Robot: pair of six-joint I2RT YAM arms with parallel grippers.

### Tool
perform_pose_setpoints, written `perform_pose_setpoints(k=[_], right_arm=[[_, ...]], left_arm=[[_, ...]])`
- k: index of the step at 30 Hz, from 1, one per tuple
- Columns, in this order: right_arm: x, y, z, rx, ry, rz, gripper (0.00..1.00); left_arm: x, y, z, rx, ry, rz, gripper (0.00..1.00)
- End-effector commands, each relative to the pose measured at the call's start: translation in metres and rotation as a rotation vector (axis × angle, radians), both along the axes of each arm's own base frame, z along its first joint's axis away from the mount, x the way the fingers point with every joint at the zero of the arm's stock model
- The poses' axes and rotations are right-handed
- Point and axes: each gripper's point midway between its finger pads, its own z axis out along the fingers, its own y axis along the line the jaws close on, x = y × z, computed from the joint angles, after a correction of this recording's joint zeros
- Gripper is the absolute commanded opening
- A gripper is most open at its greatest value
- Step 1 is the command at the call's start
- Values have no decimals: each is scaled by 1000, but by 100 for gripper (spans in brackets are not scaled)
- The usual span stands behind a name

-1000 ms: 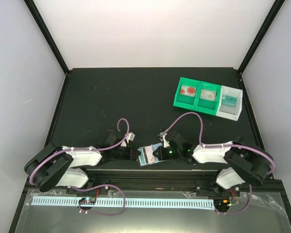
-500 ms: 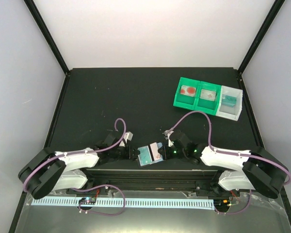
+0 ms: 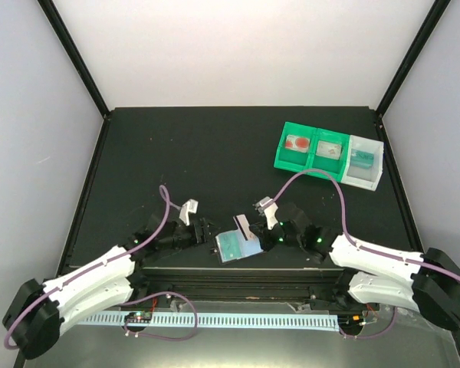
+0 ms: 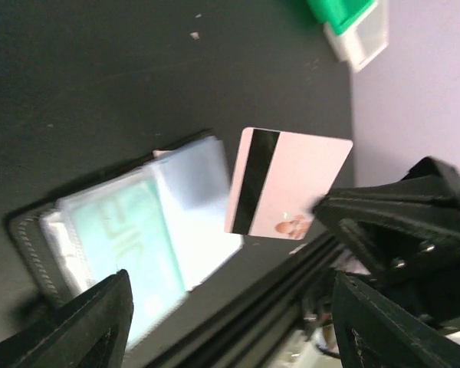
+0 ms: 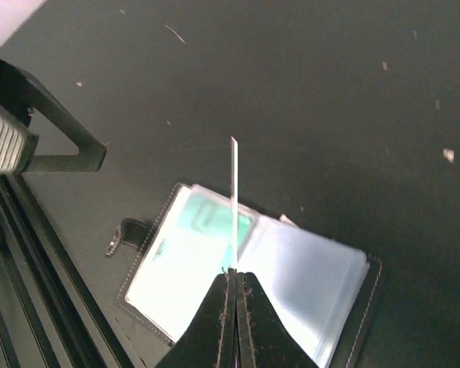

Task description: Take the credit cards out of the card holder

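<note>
Black matte tabletop fills the top view, with pale walls around it. Your right gripper (image 3: 254, 232) is clamped on a thin, pale pink credit card (image 3: 244, 225), lifted just above the open black folding card holder (image 3: 238, 247). Your left gripper (image 3: 208, 236) sits just beside the holder's other edge, fingers apart, holding nothing. Well beyond the right gripper stands a green-and-white plastic tray (image 3: 327, 153).

From the left wrist, the pink card hangs ahead of the spread fingers, its glossy face crossed by a black stripe. It appears clear of the holder's soft, translucent sleeves. A teal credit card (image 4: 126, 230) sits in the pocket closest to this gripper.

From the right wrist, the pink card is a rigid sliver seen edge-on, straight out from the closed tips. The holder lies flat beneath them, showing its stitched rim and snap strap (image 5: 126, 230).

Lift straight before you swing away, so no corner catches a sleeve, then lay the card flat on bare table. The holder looks light and the sleeves slick, so pin its stitched edge with the left gripper before you draw the teal card.
</note>
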Motion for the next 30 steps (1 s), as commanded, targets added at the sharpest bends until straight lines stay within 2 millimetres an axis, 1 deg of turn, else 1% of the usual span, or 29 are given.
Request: perform_pose_setpoints(k=[1, 4, 8, 11, 16, 21, 23, 26, 28, 30], right_arm=[[7, 6, 35, 7, -258, 69, 1], [2, 8, 44, -4, -356, 114, 1], [-7, 12, 49, -45, -465, 181, 1], [-17, 19, 49, -73, -521, 234, 1], [-29, 31, 47, -126, -586, 288, 1], [-37, 41, 46, -173, -630, 323, 1], [-40, 43, 46, -195, -649, 330, 1], [-43, 46, 50, -205, -677, 323, 1], [-42, 46, 51, -223, -691, 306, 1], [-42, 47, 52, -240, -703, 300, 1]], left_arm=[[-5, -2, 28, -184, 111, 88, 73], [-7, -1, 43, -307, 141, 131, 73], [-7, 6, 53, -396, 173, 192, 73], [-9, 8, 62, -460, 190, 206, 72], [-11, 7, 76, -527, 198, 195, 68], [-17, 4, 74, -542, 235, 171, 66], [-17, 4, 73, -549, 236, 164, 64], [-19, 3, 68, -540, 254, 163, 62], [-20, 4, 65, -535, 265, 165, 63], [-21, 4, 63, -527, 275, 163, 67]])
